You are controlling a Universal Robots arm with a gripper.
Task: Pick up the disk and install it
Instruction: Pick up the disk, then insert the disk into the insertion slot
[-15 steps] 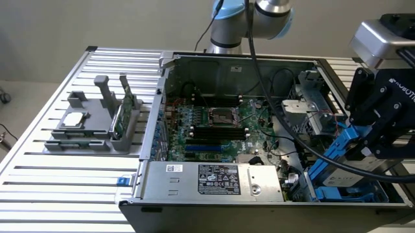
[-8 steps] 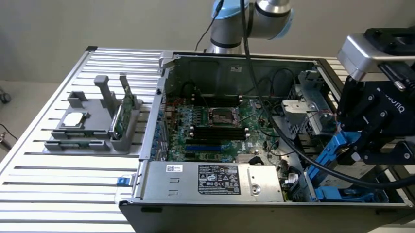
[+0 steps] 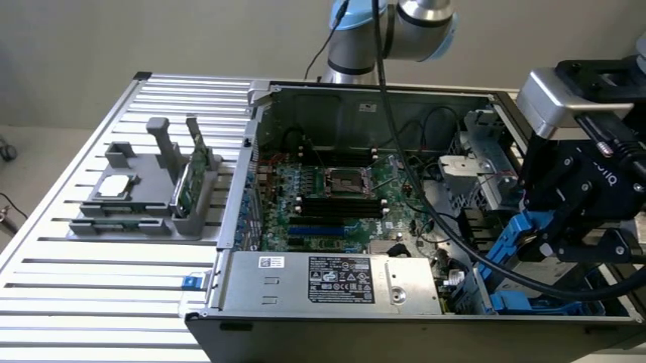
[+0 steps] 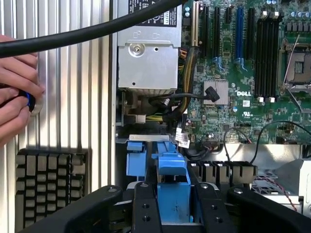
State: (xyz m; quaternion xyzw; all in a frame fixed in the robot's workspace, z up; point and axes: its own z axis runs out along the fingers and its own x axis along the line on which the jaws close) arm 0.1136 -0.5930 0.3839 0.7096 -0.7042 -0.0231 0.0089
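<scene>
Gripper [image 4: 172, 187] has the disk [image 4: 173, 199]: the two black fingers [image 4: 145, 206] pinch the blue carrier from both sides, w/ blue plastic filling the gap between them. The metal body is mostly hidden by the gripper, so can't tell how deep the hold is.

In the exterior view the gripper [image 3: 537, 240] hangs over the case [image 3: 265, 94] at that view's right, disk [image 3: 523, 231] held on edge above the blue bay [image 3: 535, 304] in the case's near corner. It is not seated yet. PSU [image 3: 333, 280] sits just beside the bay, board [image 3: 333, 193] further in. A thick black cable [image 3: 474, 261] droops from the wrist across that corner.

Handling, as a judgement:
- drive is prob. dense and rigid, heavy for its size
- carrier is thin plastic, smooth, likely flexes a bit, so the load could slip or twist if squeezed near an end
- best hold looks like across the carrier's long rails near the middle, not on label or underside electronics
- shock-sensitive, so no knocks on bay walls

Outside the case a person's hand [image 4: 14, 97] holds a small black-and-blue object at the slatted table [image 3: 101, 302], near a keyboard [image 4: 48, 187]
</scene>
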